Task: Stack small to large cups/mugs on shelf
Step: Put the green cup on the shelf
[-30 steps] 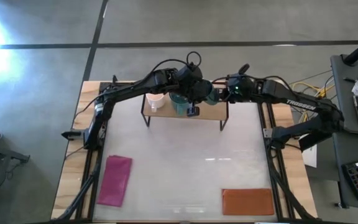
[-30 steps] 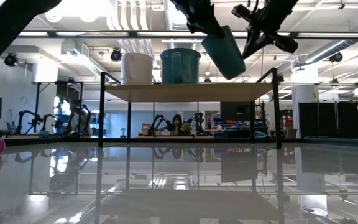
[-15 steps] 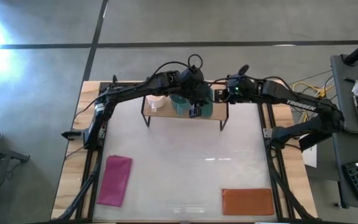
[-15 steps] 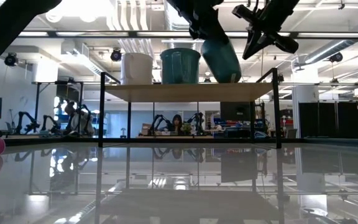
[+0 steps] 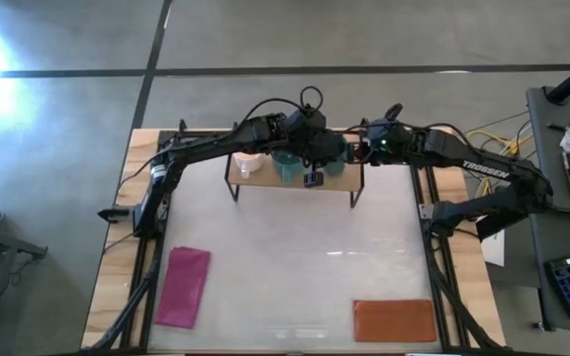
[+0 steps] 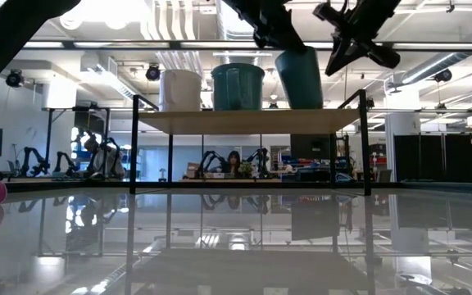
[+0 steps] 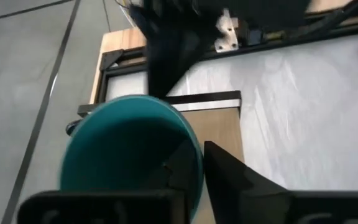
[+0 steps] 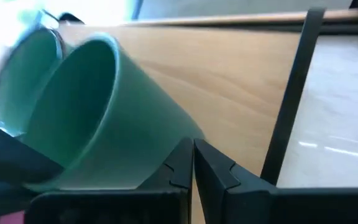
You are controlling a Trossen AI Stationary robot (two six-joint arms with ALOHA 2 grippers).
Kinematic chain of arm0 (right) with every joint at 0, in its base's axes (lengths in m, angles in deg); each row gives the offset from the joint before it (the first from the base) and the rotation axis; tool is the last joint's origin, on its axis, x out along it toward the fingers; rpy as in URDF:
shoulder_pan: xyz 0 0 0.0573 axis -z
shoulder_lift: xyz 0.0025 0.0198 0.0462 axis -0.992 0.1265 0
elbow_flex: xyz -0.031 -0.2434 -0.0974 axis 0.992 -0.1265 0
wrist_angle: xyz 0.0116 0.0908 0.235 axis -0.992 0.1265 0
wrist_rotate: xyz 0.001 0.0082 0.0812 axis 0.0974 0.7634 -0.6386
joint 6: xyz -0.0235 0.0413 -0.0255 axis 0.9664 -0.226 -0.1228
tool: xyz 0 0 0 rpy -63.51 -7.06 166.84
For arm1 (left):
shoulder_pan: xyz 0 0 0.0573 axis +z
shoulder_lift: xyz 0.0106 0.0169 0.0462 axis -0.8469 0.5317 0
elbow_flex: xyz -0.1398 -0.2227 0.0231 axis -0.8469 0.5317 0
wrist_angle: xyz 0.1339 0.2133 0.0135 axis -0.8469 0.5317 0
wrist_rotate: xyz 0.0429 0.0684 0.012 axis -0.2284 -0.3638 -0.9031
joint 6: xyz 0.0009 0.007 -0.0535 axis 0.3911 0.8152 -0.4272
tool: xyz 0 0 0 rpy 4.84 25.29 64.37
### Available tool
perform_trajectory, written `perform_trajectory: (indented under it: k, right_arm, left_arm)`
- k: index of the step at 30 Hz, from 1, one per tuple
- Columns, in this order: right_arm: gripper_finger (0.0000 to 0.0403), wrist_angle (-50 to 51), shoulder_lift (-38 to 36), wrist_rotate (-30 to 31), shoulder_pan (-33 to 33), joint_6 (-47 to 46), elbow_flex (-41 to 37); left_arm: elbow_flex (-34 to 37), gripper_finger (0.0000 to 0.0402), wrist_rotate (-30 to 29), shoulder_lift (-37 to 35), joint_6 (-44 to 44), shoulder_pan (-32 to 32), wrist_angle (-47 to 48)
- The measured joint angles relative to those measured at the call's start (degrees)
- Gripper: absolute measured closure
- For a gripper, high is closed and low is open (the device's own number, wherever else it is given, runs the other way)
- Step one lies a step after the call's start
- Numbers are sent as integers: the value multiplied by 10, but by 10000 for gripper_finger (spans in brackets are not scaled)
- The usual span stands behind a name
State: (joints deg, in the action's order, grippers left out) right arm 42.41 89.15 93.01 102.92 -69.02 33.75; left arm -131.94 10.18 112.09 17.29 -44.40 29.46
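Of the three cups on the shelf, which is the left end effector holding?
The dark green cup, rightmost in the low view; the left end effector grips its rim.

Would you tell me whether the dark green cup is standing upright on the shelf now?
Not quite: in the low view the dark green cup leans a little left on the shelf, its base at the board, the left gripper at its rim.

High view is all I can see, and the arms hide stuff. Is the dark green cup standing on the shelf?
Observer: In the low view the dark green cup is tilted a little, its base seemingly on the shelf.
Operator: Is something holding it?
Observer: The left wrist view shows the left gripper pinching its rim.
Operator: And the other arm?
Observer: The right wrist view shows the right gripper shut and empty, near the cup.
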Motion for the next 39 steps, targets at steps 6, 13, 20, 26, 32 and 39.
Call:
perform_trajectory:
  k: [6, 13, 20, 26, 32, 39]
  right_arm:
    - [394, 4, -31, 16, 0, -10, -7]
    - [394, 7, -45, 20, 0, -26, -28]
    - [394, -5, -46, 19, 0, -46, -56]
    - [394, -74, -44, 9, 0, -45, -69]
    - [394, -75, -44, 9, 0, -45, -77]
    - [394, -70, -44, 7, 0, -53, -89]
  left_arm:
    - [-1, 400, 2, 7, 5, -3, -4]
    - [0, 401, 2, 8, 5, -8, -20]
    - [-2, 378, 2, 8, 6, -11, -22]
    - [-2, 359, 2, 8, 6, -16, -21]
    - [-2, 358, -3, 8, 6, -17, -15]
    - [-6, 358, -17, 7, 6, -18, -17]
